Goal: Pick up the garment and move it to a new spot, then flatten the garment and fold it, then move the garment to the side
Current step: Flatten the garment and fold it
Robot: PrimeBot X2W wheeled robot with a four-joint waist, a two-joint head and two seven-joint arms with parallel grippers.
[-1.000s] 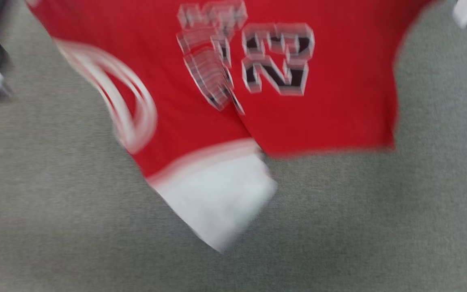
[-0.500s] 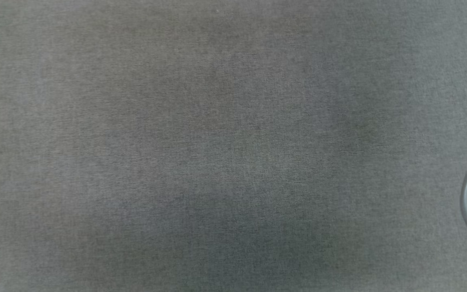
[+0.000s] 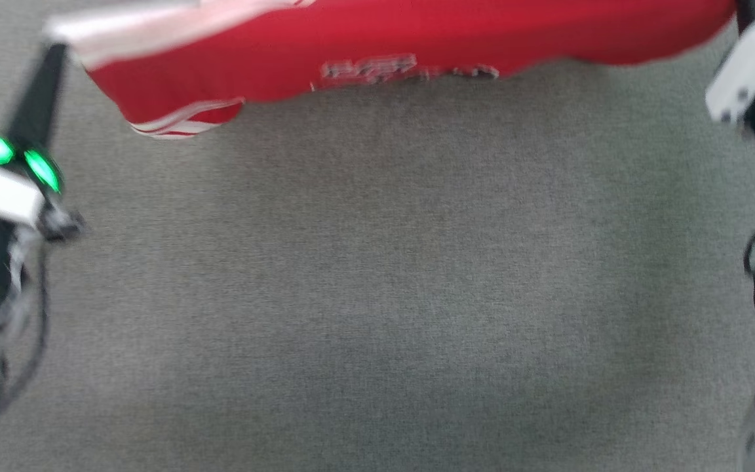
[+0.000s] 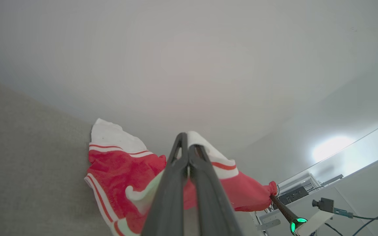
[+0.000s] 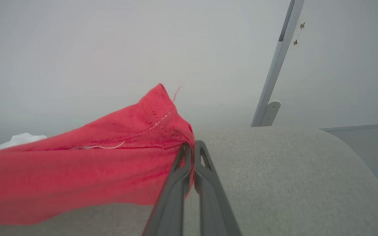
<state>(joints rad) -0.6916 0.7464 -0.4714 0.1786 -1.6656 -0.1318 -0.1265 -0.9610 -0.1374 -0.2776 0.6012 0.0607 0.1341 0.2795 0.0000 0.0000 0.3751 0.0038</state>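
Up along the top of the head view, the garment (image 3: 417,33) is strung out sideways between both arms, lifted over the grey fabric surface (image 3: 377,295). It sags in the middle, so you only get a sliver of the lettering (image 3: 371,69), and a loop of striped trim (image 3: 174,121) dangles at its left end. I can't tell whether the lowest edge brushes the surface or clears it.

Handling-wise I'd guess thin, floppy jersey knit: light, nothing stiff in it, goes wherever the corners go and bunches the moment tension drops. Pinching at seamed edges makes sense to me, since hems and trim are thicker and less likely to slide out than a single layer mid-panel.

That's pretty much the grip here. The left gripper (image 4: 186,139) has its jaws pressed together on the white sleeve (image 4: 110,134) end, cloth spilling out on both sides of the fingers. The right gripper (image 5: 192,146) is clamped tight on a red corner by the stitched hem (image 5: 156,121), with the fabric pulled taut away from it.
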